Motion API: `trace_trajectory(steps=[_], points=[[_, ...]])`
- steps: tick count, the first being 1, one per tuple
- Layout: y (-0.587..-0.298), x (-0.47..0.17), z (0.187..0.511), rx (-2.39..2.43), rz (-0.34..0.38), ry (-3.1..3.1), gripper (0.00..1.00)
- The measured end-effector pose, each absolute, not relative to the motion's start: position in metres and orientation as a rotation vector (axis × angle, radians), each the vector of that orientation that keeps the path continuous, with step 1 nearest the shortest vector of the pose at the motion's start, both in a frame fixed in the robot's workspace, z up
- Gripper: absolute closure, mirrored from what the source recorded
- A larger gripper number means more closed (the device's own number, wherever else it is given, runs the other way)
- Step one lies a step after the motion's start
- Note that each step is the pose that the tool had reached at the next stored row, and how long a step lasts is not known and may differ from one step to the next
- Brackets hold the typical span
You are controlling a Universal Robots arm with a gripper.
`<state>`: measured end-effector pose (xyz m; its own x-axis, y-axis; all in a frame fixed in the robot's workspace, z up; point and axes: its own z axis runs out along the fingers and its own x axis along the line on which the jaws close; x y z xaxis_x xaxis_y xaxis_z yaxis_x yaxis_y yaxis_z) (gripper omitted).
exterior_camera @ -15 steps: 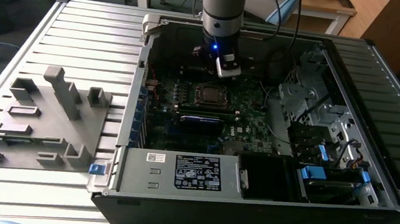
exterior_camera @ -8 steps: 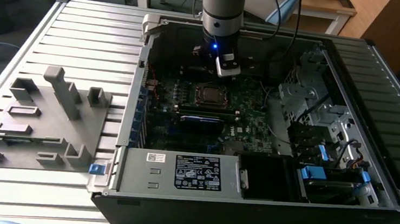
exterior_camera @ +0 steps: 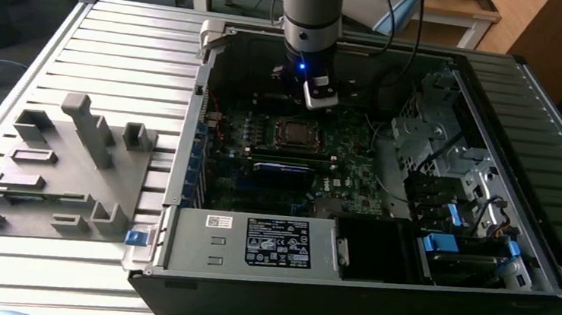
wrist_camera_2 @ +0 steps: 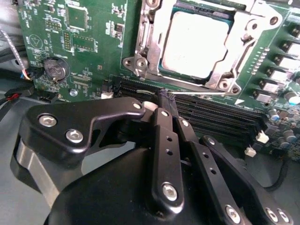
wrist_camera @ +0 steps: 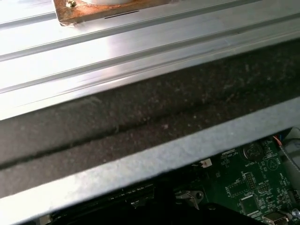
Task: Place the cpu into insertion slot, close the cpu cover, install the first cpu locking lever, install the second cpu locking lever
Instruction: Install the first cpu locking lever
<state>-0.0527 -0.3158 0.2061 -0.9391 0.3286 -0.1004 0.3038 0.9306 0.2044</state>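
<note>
Pincer: the pincer [wrist_camera_2: 164, 101] hangs low over the green board, inside the open computer case [exterior_camera: 517, 247]; in the second wrist view its dark fingers [wrist_camera_2: 165, 140] run close together to a narrow tip, so it looks clenched, and nothing can be seen between them.
Cpu: the cpu [wrist_camera_2: 197, 44] already lies flat in the insertion slot [wrist_camera_2: 165, 75], its dull silver face up.
Cpu cover: the cpu cover [wrist_camera_2: 150, 33] lies down around the chip, and its square window frames the chip.
Direction: the socket lies just ahead of the pincer tip and slightly to one side, near but not touching.
Lever: a thin bright rod [wrist_camera_2: 206, 93] runs along the socket edge nearest the pincer, its long axis across the finger direction; the tip stands just beside one end of it. Whether the tip touches it, one cannot tell.
In between: the long black memory slots [wrist_camera_2: 220, 117] lie directly under the tip, between the pincer and the socket.
Around: a round coin battery [wrist_camera_2: 55, 70] sits well apart on the board; outside the case, a grey fixture block [exterior_camera: 56, 176] stands on the ribbed metal counter [exterior_camera: 138, 46].
Progress: judging from this, chip and cover are done, and the work is at a locking lever.
</note>
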Motion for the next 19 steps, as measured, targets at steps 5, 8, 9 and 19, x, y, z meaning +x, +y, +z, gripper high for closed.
trace_trajectory(steps=[5, 8, 9, 19], points=[[-0.3158, -0.0549, 0.2057, 0.484, 0.283, 2.949, 0.89], [-0.3158, -0.0557, 0.2055, 0.484, 0.283, 2.947, 0.89], [-0.3158, -0.0558, 0.2052, 0.483, 0.283, 2.946, 0.89], [-0.3158, -0.0562, 0.2015, 0.477, 0.286, 2.925, 0.89]])
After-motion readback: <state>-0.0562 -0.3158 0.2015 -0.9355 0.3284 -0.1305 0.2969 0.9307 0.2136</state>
